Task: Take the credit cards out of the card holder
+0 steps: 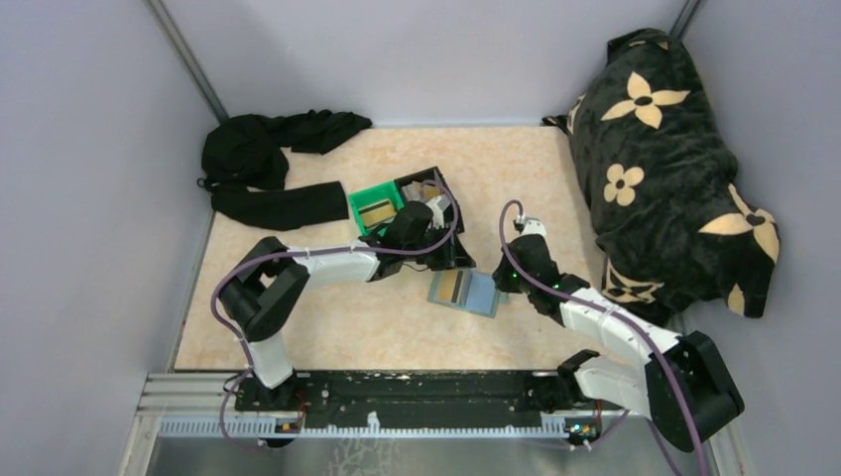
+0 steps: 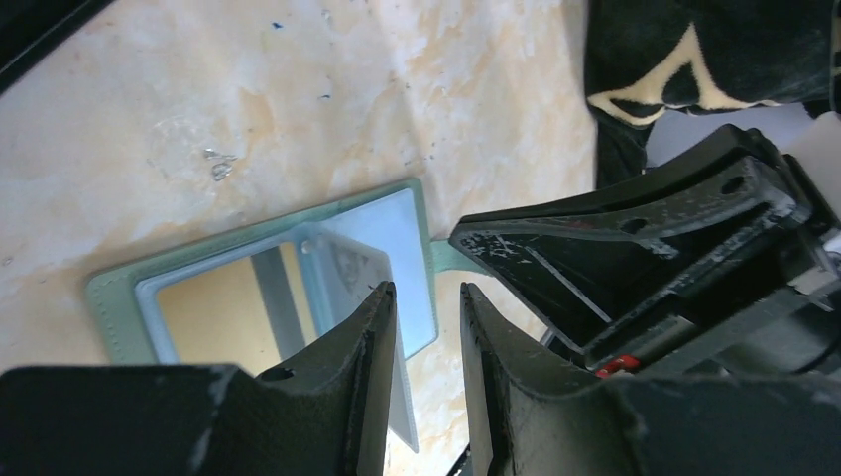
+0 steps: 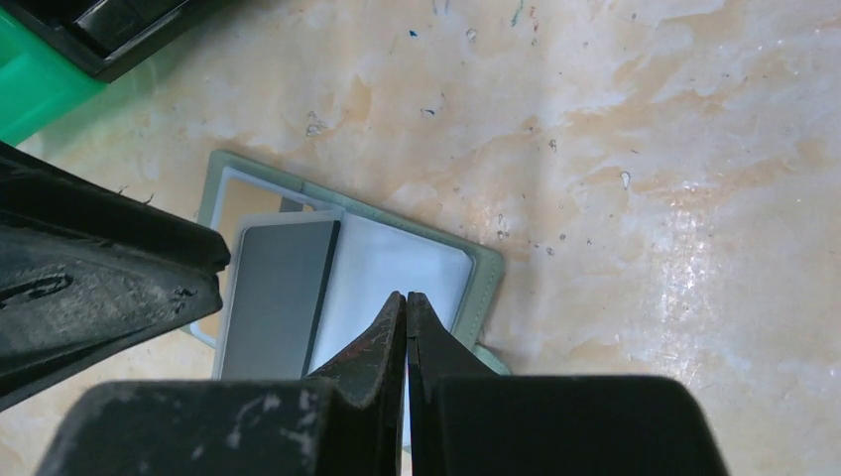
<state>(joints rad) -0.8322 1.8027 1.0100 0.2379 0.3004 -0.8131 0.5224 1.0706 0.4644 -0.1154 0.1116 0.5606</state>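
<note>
now the open card holder (image 1: 464,291) lies under spread left jaws and pressed-together right jaws.

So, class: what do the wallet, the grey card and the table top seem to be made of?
The wallet: probably soft faux leather, matte, with a seamed rim. The grey card: likely stiff plastic, satin; straight edges, even sheen. The table top: marble-patterned, glossy with glare; stone or laminate, cannot tell.
</note>
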